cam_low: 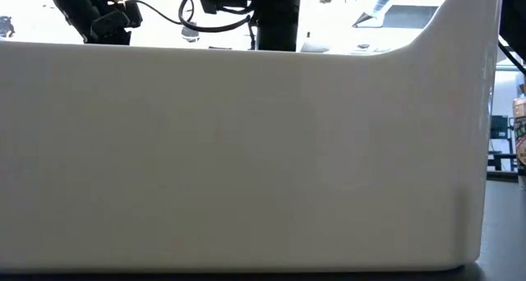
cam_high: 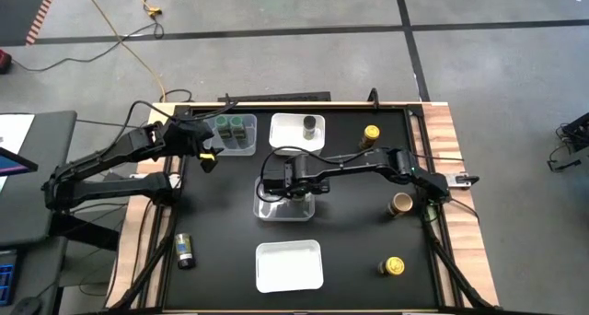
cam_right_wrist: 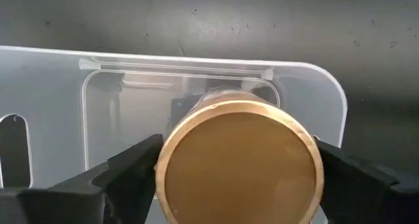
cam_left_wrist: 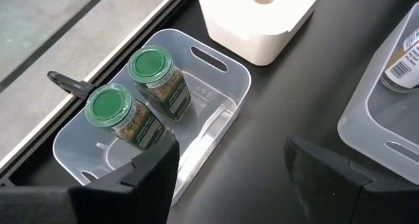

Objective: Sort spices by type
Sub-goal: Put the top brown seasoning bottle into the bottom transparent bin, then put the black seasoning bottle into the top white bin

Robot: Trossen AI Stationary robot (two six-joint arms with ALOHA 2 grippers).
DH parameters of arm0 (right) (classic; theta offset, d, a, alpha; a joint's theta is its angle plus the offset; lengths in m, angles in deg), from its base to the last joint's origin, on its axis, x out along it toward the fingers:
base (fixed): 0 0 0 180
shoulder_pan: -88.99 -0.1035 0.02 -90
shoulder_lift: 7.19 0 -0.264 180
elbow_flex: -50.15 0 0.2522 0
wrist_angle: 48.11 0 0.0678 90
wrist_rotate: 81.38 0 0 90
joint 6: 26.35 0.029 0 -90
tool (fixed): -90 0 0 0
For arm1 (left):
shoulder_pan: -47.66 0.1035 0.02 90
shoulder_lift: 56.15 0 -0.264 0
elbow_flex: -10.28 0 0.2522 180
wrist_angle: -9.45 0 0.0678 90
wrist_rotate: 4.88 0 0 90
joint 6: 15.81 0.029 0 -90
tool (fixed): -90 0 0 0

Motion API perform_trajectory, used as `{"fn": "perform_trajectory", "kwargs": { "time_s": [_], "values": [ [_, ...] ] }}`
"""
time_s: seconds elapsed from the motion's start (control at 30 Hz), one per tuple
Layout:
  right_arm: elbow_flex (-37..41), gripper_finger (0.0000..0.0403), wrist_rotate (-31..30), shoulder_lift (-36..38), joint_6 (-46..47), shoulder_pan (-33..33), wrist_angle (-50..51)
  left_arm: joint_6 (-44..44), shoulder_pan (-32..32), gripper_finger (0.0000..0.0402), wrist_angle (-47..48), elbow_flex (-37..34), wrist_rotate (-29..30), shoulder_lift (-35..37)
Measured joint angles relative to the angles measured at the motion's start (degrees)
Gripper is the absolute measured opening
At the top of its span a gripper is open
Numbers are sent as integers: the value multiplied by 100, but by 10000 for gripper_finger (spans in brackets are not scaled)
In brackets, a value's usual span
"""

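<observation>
Tan-lidded jar (cam_right_wrist: pixel 239 162) between right tool (cam_right_wrist: pixel 239 178) fingers

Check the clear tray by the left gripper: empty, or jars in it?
Not empty. The clear tray holds two green-lidded jars, upright and side by side; the left gripper hovers open beside it.

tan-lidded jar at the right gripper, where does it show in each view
High view: hidden under the right gripper, over the clear middle tray.
Low view: not in it; a white tray wall fills the picture.
Left wrist view: only a labelled jar side at the edge in a clear tray, lid unseen.
Right wrist view: tan-lidded jar in the centre, between the fingers.
Shared landmark: that clear tray.
</observation>
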Motion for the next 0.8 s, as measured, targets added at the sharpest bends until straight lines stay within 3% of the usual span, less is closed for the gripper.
{"fn": "perform_trajectory", "kwargs": {
  "time_s": [0.2,0.47,0.53,0.8],
  "values": [
    [-273,399,-172,101,-25,-32,389,2,0,263,-1,0,0,0],
    [-1204,396,-1512,400,-347,-491,1325,1,1,263,-10,0,-20,0],
    [-1285,396,-1781,537,-425,-660,1413,-32,0,263,-11,0,-125,-2],
    [-1287,388,-1846,772,-960,-1212,1401,-542,-34,263,-9,0,-977,0]
  ]
}}
